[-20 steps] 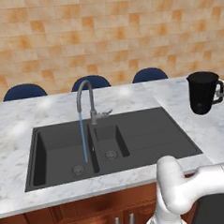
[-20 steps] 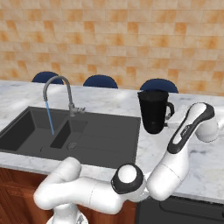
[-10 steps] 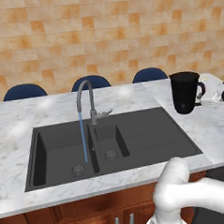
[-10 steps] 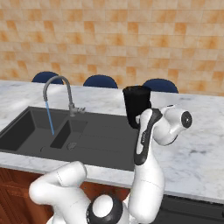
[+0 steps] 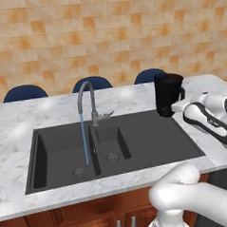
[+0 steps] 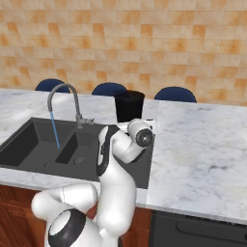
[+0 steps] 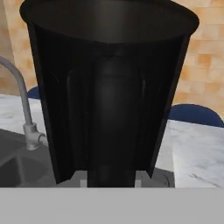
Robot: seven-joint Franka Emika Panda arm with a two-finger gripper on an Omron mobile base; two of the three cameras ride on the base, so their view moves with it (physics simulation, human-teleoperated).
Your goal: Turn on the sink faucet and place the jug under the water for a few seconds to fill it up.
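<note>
arm pose: we see the white arm rise from the base, fold at the elbow and reach forward over the right part of the sink [image 5: 150, 141], wrist held level behind the jug [image 5: 168, 94].
pincer: the pincer [image 7: 111, 177] sits at the foot of the jug's handle side; we read it as drawn together and clamped on the jug. its tips are mostly hidden by the black body in the hand view.
jug position: held up off the surface [image 5: 34, 115], over the back right corner of the sink's flat drainboard, near the rear rim. it is well apart from the water [image 5: 83, 138], to its right.
jug axis: long axis upright, open mouth up, wider at the rim and tapering down. we see no clear tilt.
jug facing: handle side turned toward the wrist; in the hand view the handle loop runs vertically down the middle of the body.
sink faucet: the sink faucet [image 5: 86, 100] stands at the back rim between the two basins, spout arched over to the left basin.
water: thin blue stream falling straight from the spout into the left basin, beside its drain.
behind: three blue chair backs [image 5: 92, 83] beyond the surface, a tan tiled wall [image 5: 106, 35] above.
</note>
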